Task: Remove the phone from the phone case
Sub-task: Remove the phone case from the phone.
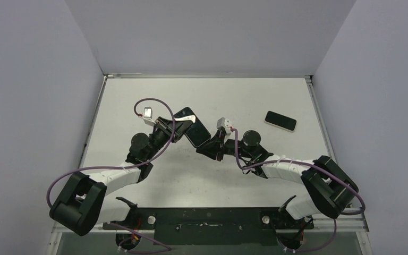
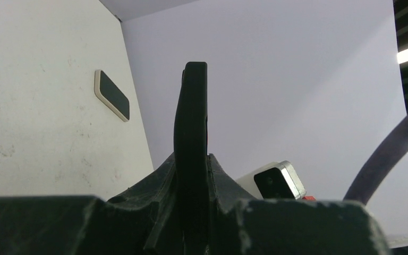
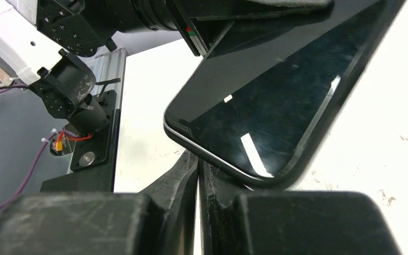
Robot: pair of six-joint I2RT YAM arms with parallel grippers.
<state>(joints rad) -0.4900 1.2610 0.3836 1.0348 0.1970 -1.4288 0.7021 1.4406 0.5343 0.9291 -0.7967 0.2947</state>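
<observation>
A black phone in a black case point(image 1: 192, 127) is held well above the table at the middle. My left gripper point(image 1: 175, 127) is shut on its left end; in the left wrist view the cased phone point(image 2: 190, 111) stands edge-on between the fingers point(image 2: 159, 180). My right gripper point(image 1: 210, 143) is shut and empty, its tips right at the phone's near right corner. In the right wrist view the glossy screen point(image 3: 276, 85) and case rim point(image 3: 326, 130) hang just above the shut gripper point(image 3: 198, 156). I cannot tell whether the tips touch the case.
A second dark phone with a pale rim point(image 1: 280, 120) lies flat on the white table point(image 1: 234, 98) at the right back; it also shows in the left wrist view point(image 2: 112, 95). Grey walls close the table on three sides. The arm bases' black rail point(image 1: 207, 220) runs along the near edge.
</observation>
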